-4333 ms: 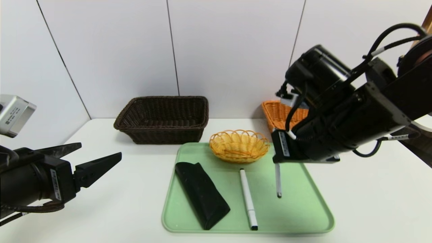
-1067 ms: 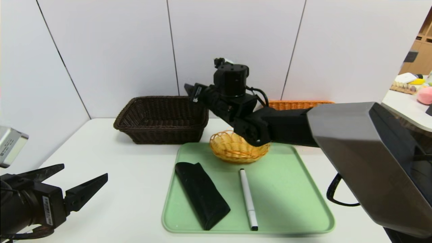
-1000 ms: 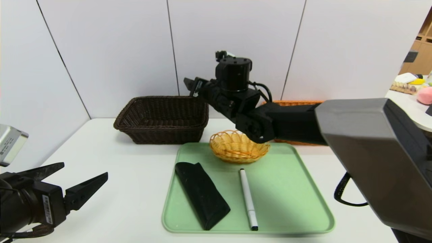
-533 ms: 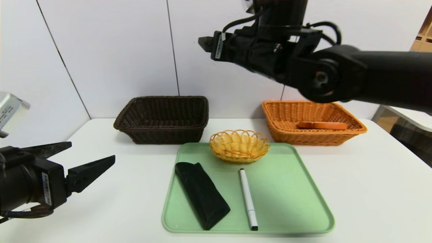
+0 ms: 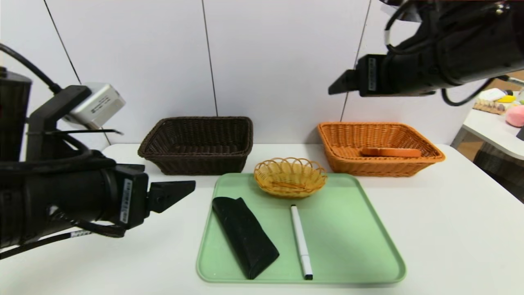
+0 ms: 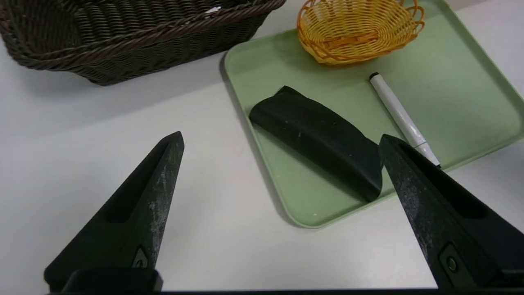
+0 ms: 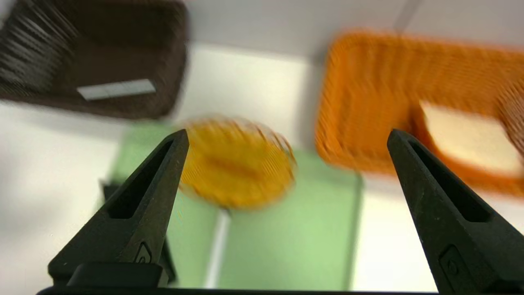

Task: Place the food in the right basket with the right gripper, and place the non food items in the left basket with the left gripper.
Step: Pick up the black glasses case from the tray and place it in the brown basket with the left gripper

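Left gripper (image 6: pixel 280 141) spread, empty, at tray's (image 5: pixel 368 246) nine o'clock; right gripper (image 7: pixel 286 137) spread. Risk: black case (image 5: pixel 245 235) slipping, rounded sides.

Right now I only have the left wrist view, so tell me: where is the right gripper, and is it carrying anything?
Observer: The right gripper is raised high over the table's right side, open and empty.
Operator: What sits on that side? I see only the dark basket and the tray.
Observer: An orange basket stands there, behind the tray's right corner.
Operator: Anything in it?
Observer: Yes, what looks like a slice of bread lies flat inside it. The right wrist view also shows a flat pale item in the dark basket.
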Action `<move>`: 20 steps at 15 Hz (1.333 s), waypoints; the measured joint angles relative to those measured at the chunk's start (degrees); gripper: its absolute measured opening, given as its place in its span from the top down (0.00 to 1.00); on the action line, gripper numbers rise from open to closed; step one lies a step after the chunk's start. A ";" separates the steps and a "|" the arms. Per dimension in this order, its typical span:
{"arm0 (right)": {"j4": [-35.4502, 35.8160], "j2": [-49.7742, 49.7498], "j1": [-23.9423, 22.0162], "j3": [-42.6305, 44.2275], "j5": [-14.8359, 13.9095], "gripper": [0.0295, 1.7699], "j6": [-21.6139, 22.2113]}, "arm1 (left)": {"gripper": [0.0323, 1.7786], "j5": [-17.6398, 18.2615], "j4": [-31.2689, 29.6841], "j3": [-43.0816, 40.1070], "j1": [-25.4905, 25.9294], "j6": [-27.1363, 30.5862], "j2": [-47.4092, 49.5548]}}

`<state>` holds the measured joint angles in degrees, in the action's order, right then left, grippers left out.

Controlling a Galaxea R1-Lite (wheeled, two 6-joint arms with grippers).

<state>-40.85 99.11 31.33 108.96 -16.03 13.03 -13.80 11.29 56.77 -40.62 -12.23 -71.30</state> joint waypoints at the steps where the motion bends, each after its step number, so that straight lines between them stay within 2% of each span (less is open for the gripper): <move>1: -4.73 -1.97 -1.97 -1.40 0.02 0.05 -0.66 | 0.05 -0.30 0.43 1.79 -1.08 -0.44 -2.32; 3: -10.45 -5.47 -5.81 -5.55 0.29 0.05 -4.06 | 0.05 -0.59 1.11 3.93 -3.29 -2.60 -6.12; 5: -13.31 -8.92 -8.53 -11.08 1.87 0.05 -6.89 | 0.05 -0.76 3.56 5.85 -5.79 -6.79 -9.37; 8: -16.84 -11.04 -14.80 -15.63 8.81 0.04 -9.02 | 0.05 -1.79 7.25 10.34 -7.80 -11.86 -13.40; 10: -17.14 -10.30 -18.46 -17.31 15.37 0.04 -9.18 | 0.05 -2.84 8.94 12.15 -8.89 -13.74 -15.63; 11: -17.19 -10.22 -19.29 -18.44 16.82 0.04 -9.20 | 0.05 -3.23 8.96 12.46 -9.19 -14.01 -16.54; 16: -16.68 -13.64 -20.81 -24.15 16.47 0.04 -8.77 | 0.05 -8.61 9.74 13.51 -11.45 -19.71 -21.88; 20: -16.55 -16.94 -22.05 -25.94 16.45 0.04 -8.74 | 0.05 -13.96 17.26 19.25 -12.06 -28.10 -27.01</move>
<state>-57.41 82.16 9.28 83.02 0.41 4.29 -27.76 28.55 76.02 -52.68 -40.33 -98.32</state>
